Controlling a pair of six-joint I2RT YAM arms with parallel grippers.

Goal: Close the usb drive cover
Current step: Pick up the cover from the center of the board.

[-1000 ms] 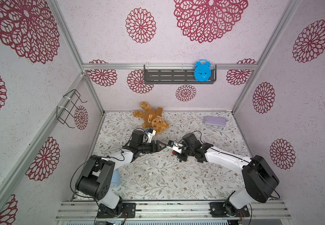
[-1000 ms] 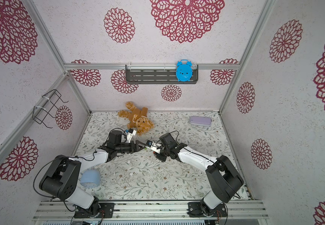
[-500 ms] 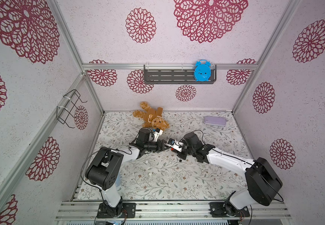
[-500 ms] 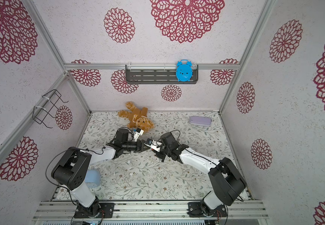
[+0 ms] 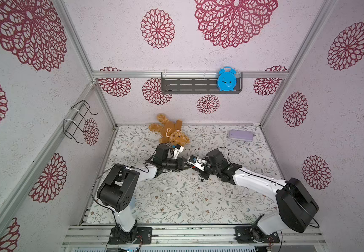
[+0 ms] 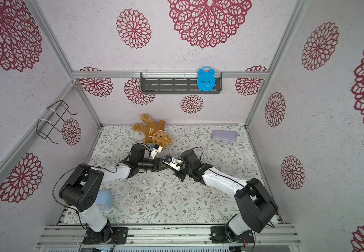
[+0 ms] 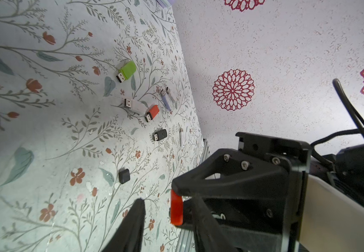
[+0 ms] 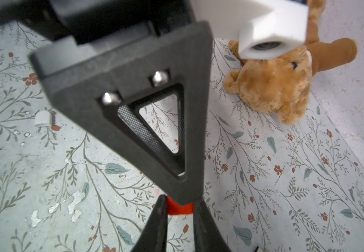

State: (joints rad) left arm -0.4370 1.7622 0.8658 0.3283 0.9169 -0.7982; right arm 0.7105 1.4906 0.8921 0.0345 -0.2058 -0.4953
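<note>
Blocking: a finger of the left tool (image 5: 185, 166) fills most of the right wrist view and covers part of the red usb drive (image 8: 180, 209); the teddy bear (image 5: 170, 133) lies just behind both tools, not touching.
Around: purple case (image 5: 241, 135) well to the side of the teddy bear, by the back wall; blue clock (image 5: 226, 79) on the wall shelf (image 5: 189, 86) high above the teddy bear.
Left wrist only: green drive (image 7: 127, 71), white drive (image 7: 134, 105), black drive (image 7: 159, 135) loose on the counter (image 7: 46, 131), plugs bare; black cap (image 7: 124, 175) beside them.
Right wrist only: white cap (image 8: 43, 118) on the counter.
Top views: drive too small to make out.
Right tool (image 8: 180, 205): pinching the red usb drive, above the counter on the near side of the teddy bear.
Left tool: spread, either side of the drive's free end; one finger (image 7: 133, 222) stands clear of it.
</note>
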